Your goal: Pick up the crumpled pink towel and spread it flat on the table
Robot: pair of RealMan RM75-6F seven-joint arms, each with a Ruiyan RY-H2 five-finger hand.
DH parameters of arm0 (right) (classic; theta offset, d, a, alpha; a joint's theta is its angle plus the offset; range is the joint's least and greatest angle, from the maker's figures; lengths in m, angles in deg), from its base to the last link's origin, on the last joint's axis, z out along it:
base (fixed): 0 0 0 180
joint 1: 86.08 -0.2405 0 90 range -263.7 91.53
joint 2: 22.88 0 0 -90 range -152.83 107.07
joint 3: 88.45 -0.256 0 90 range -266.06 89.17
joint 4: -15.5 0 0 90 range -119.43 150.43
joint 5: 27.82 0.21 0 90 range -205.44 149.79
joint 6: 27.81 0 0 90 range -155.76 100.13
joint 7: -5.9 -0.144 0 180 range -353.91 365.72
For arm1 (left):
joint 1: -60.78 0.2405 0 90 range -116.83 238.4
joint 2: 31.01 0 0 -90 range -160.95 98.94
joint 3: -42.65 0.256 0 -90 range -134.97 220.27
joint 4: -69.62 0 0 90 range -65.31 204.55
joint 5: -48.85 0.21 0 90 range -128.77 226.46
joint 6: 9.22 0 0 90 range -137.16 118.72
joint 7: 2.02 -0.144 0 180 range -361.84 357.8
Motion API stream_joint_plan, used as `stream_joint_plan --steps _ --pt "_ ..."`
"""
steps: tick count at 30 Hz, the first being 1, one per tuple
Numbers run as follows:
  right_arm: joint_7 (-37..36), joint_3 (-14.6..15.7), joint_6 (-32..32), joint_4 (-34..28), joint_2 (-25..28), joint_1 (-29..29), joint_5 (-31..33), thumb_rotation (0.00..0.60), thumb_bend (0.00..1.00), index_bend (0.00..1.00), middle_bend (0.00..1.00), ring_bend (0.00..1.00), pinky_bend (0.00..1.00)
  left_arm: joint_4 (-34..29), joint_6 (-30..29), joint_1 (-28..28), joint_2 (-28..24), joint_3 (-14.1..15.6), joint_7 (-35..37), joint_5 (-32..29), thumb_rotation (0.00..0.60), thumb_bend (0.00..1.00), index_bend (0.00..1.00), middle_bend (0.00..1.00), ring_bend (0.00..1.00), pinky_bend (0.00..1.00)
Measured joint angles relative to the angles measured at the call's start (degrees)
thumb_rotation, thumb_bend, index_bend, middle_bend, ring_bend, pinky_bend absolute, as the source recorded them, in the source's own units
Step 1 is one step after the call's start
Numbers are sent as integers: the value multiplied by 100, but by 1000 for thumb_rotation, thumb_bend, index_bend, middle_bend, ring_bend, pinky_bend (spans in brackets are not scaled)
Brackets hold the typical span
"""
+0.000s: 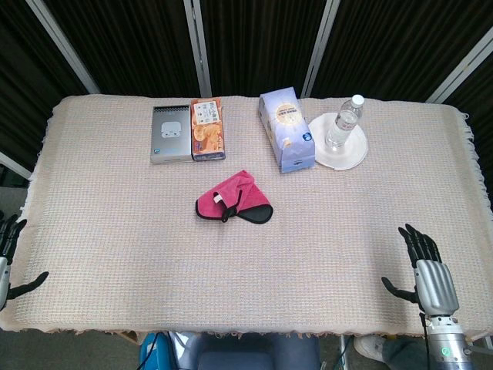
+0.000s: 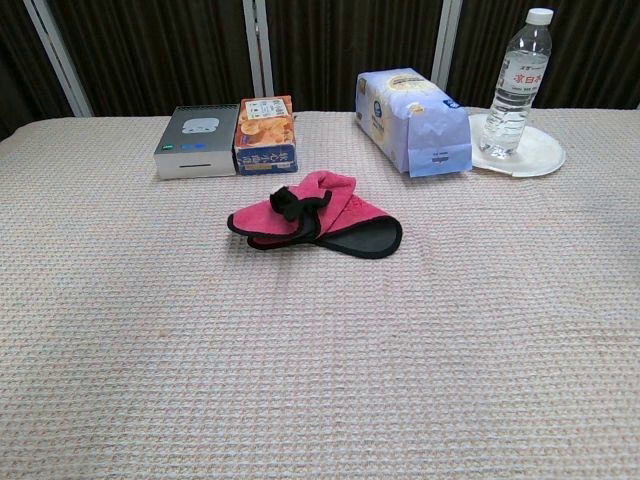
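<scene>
The pink towel lies bunched mid-worktop, well apart from both hands. It looks light and limp (black trim curling over the folds), so I'd pinch a free black-edged corner. The right hand hovers empty at the near edge, fingers spread. The left hand is cut off by the frame; it seems empty too.

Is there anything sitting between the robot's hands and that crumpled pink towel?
Nothing visible. The pink towel lies mid-table, and only bare tablecloth separates it from the right hand and left hand at the near edge. The boxes, tissue pack and bottle all stand beyond the towel.
</scene>
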Motion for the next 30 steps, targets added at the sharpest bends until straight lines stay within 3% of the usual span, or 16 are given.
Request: stream_joint_plan --steps 17,30 --pt "39 -1 0 8 4 -15 -33 600 220 0 0 0 0 33 43 -33 36 19 -143 25 600 93 0 0 0 0" --pt "169 -34 -84 -20 -5 -11 -63 600 221 0 0 0 0 -127 464 -300 77 -47 -464 -71 600 93 48 0 0 0"
